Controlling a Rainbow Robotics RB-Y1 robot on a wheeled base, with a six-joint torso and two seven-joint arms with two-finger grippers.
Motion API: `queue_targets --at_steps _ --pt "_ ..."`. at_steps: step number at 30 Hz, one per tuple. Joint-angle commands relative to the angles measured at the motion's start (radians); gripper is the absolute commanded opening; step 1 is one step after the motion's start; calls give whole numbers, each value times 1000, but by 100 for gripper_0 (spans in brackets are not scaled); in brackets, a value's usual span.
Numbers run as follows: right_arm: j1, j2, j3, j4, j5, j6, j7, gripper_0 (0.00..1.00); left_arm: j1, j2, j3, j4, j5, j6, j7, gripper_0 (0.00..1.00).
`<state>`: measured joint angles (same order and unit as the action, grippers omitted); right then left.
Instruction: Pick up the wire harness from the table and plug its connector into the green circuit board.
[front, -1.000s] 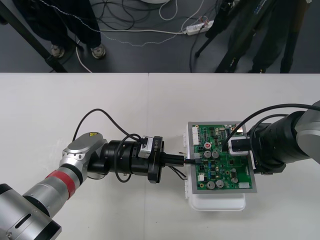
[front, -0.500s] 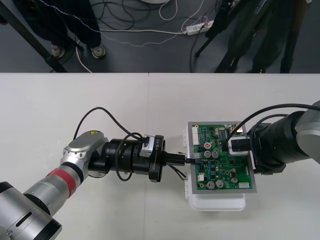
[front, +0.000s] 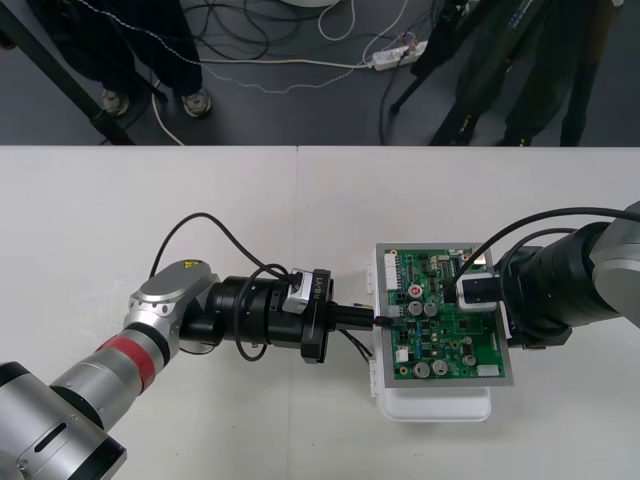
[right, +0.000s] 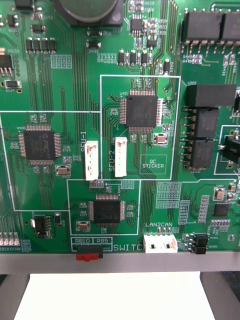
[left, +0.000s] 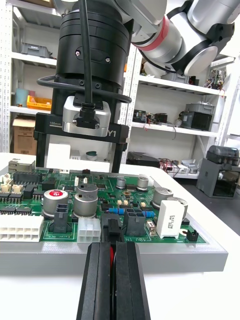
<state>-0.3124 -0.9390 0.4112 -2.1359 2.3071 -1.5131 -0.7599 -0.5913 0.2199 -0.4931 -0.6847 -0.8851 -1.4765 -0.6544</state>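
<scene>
Front view: left gripper (front: 374, 320) is clamping the wire harness (front: 354, 343), its plug (front: 383, 321) touching the green circuit board (front: 445, 335)'s left edge, wires dangling alongside.

Right wrist view: looking down at the board's chips (right: 142, 111).

Left wrist view: plug's sitting between the closed fingers (left: 131, 280), right at the board's edge. Can't tell if it's seated. Right gripper (left: 80, 167), fingers apart, is standing over the board.

If it's going in crooked, I reckon pins bend or the board slides.

My left arm (front: 150, 325) is satin silver metal with a glossy red ring. My left gripper (front: 378, 320) has smooth matt black plastic fingers (left: 97, 280), with a black plastic plug (left: 112, 231) between them. At 3 o'clock, a glossy green circuit board (front: 445, 320) sits on a smooth white plastic base (front: 440, 408). The table (front: 200, 200) is matt and pale.
</scene>
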Motion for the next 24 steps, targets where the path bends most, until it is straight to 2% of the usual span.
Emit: queue_targets --at_steps 1,5,24 --pt "-30 0 9 -22 -21 13 54 100 -58 -62 -18 5 3 38 -7 0" --pt "-30 0 9 -21 -23 13 54 100 -70 -80 -18 44 8 38 -16 0" --pt "-30 -1 9 -21 -23 13 54 100 -100 -74 -18 44 8 8 10 0"
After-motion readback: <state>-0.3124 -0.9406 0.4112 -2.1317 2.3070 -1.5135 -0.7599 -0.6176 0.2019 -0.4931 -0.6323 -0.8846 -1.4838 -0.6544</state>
